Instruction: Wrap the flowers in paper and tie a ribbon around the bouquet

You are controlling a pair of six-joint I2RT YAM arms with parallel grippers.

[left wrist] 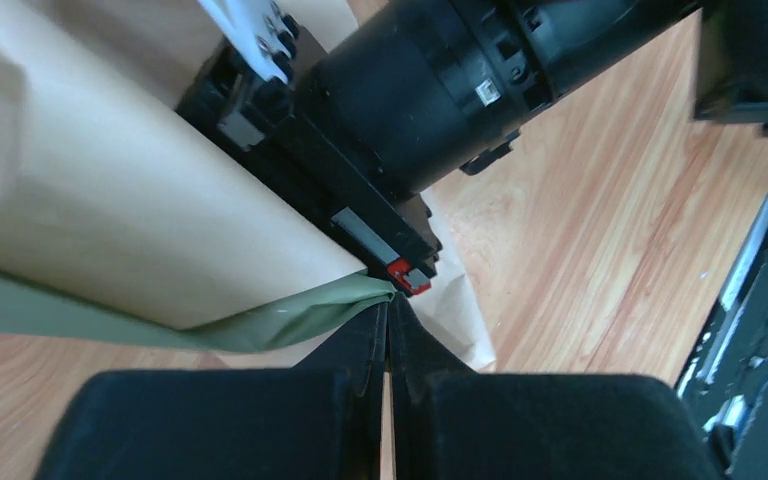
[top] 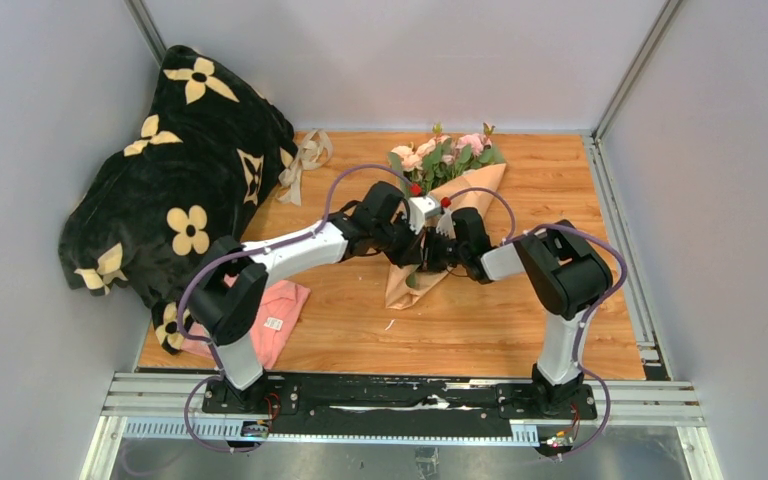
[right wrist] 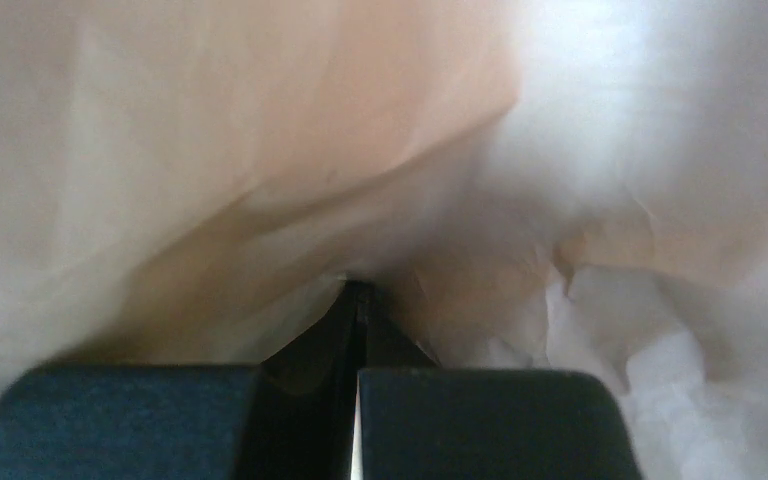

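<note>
One bouquet is seen lying slantwise on the wooden bench. Its flowers are turned to the bench's far edge and nearly reach it, and its narrow end is pointed at the near edge. The peach-orange paper is rolled around the stems, with an olive-green flap shown below the roll in the left wrist view.

Two tools are met at the bouquet's middle. The left tool is pressed together on the tip of that green flap. The right tool is also pressed together, its tips buried in crumpled paper; whether a fold is caught there cannot be told.

Open wood is left to the right of the bouquet, up to the metal rail at the bench's side, and on the near side of it. To the left of the bouquet the room is taken up: one ribbon is heaped near the far edge, touching one black blanket, and one pink cloth is laid by the near left corner.
</note>
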